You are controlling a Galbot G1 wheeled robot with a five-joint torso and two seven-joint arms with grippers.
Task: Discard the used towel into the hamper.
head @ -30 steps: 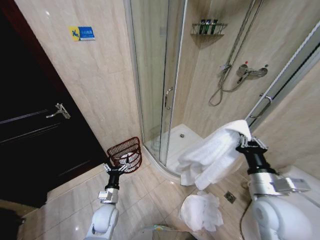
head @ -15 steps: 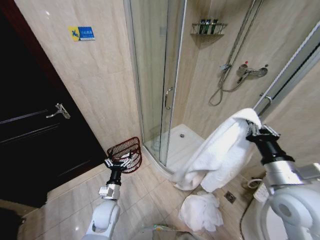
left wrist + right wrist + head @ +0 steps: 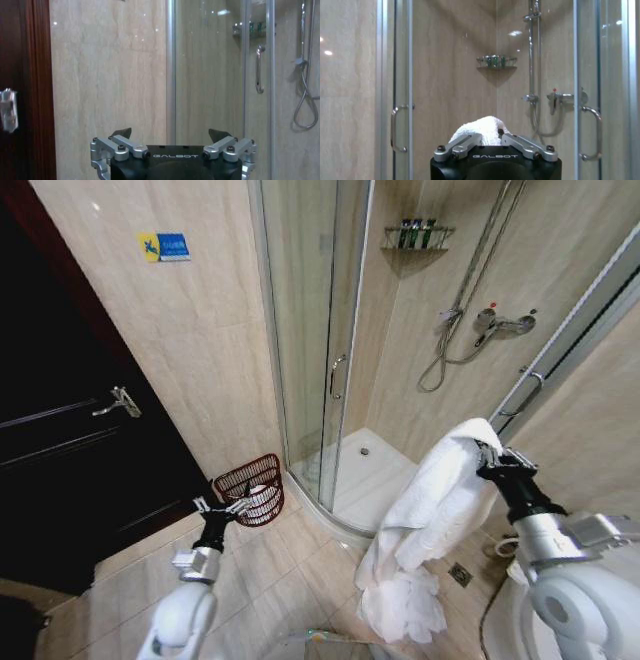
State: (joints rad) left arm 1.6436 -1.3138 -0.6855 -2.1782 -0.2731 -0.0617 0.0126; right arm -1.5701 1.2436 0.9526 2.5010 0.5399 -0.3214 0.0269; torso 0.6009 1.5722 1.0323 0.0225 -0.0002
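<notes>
Two arms work a tiled bathroom. At left, the left tool (image 3: 222, 507) points level, high above the floor (image 3: 290, 570), with its jaws spread and nothing between them, seen just beside the hamper (image 3: 252, 489). That hamper, a small round basket of reddish-brown open weave with ringed sides tapering downward, stands on the floor against the wall, between the dark door (image 3: 70, 460) and the curved glass shower door (image 3: 320, 330), with something pale lying inside it.

Farther right, the towel (image 3: 430, 505), white, thick and looped in texture, hangs in long soft folds from the right tool (image 3: 484, 461), which is raised at the right and clenched on its upper end; the wrist view shows terry cloth bunched between the closed jaws. Its lower edge reaches down to a second white heap (image 3: 405, 608) crumpled on the glossy beige floor; whether the two touch cannot be told.

The step in hand appears to be holding the towel almost still, well apart from the hamper. Done well, putting it in the hamper likely means keeping the grip firm, lifting the trailing cloth clear of the floor heap, and centring it above the narrow rim before letting go, since limp fabric could drape over the edge.
</notes>
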